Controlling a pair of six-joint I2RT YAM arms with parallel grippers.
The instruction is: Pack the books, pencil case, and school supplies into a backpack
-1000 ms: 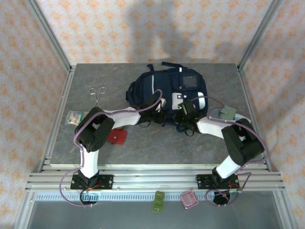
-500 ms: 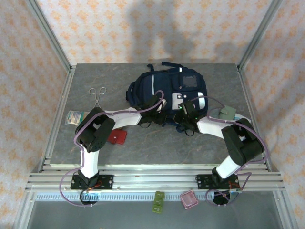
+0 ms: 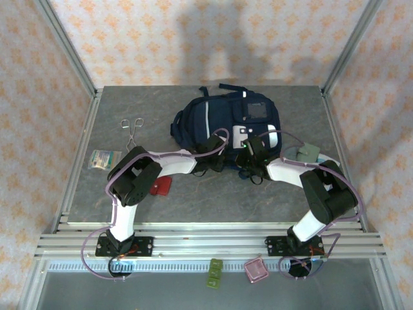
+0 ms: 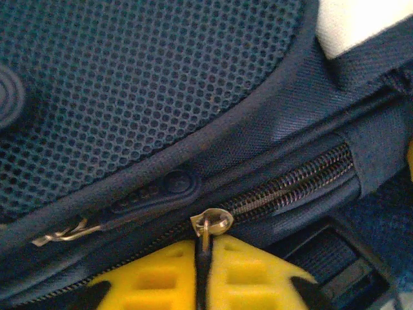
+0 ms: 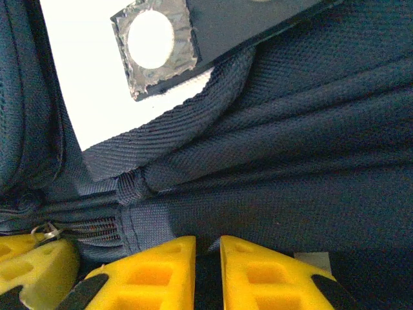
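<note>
There is one navy backpack (image 3: 226,119) at upper centre. To its left are one flat red square item (image 3: 162,187), one scissor-like metal tool (image 3: 132,126) and one clear packet (image 3: 103,159). One grey-green object (image 3: 307,153) lies at right, and one small green object (image 3: 215,272) and one small pink object (image 3: 256,270) lie at the bottom edge.

- We find bare table (image 3: 213,194) between the left arm (image 3: 171,161) and right arm (image 3: 287,172).
- The backpack (image 3: 222,116) fills the far middle; both arms crowd its near edge.
- Scissors (image 3: 132,126) and a packet (image 3: 103,158) lie on the left side.
</note>
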